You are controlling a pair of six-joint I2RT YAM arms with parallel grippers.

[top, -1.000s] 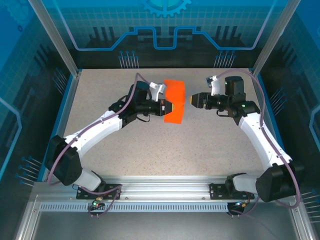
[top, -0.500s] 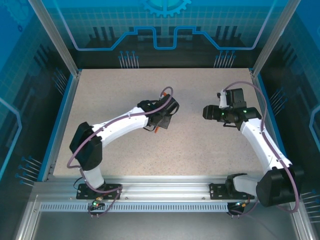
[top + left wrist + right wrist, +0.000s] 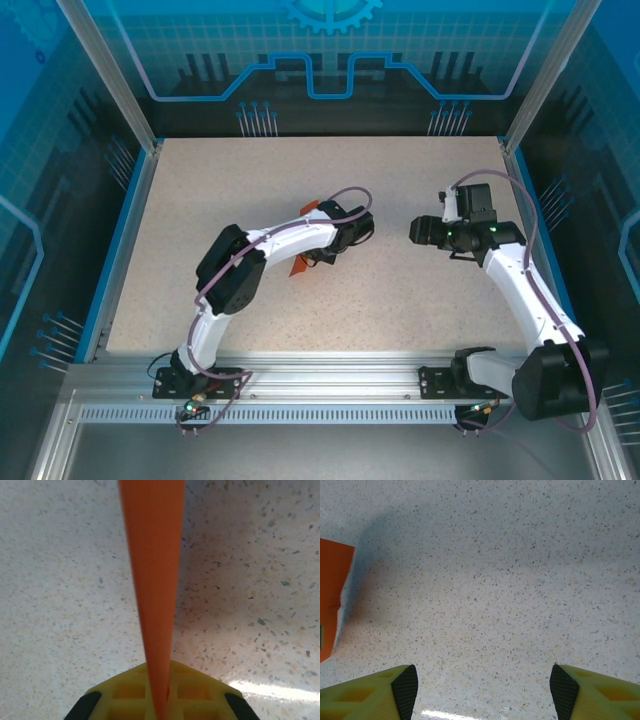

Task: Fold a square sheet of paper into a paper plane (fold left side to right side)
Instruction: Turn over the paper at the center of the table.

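The square sheet of paper (image 3: 152,580) is bright orange and stands edge-on in the left wrist view, running away from the camera over the table. My left gripper (image 3: 162,682) is shut on its near edge, the yellow fingers (image 3: 125,690) pressed together around it. From above, only orange slivers (image 3: 298,266) peek out beside the left gripper (image 3: 320,248), under the bent arm. My right gripper (image 3: 418,231) hovers to the right, apart from the sheet, open and empty, its black pads (image 3: 405,690) spread wide. A corner of the paper (image 3: 332,590) shows at the left edge of the right wrist view.
The speckled table (image 3: 400,300) is bounded by a blue rim and aluminium posts (image 3: 130,110) at the back corners. The left arm's elbow (image 3: 230,262) is folded over the middle left of the table. A metal rail (image 3: 330,385) runs along the near edge.
The left arm has folded inward, its elbow swinging toward the middle, and turned the sheet from flat to edge-on. The right gripper pulled back right a second ago and now holds still.
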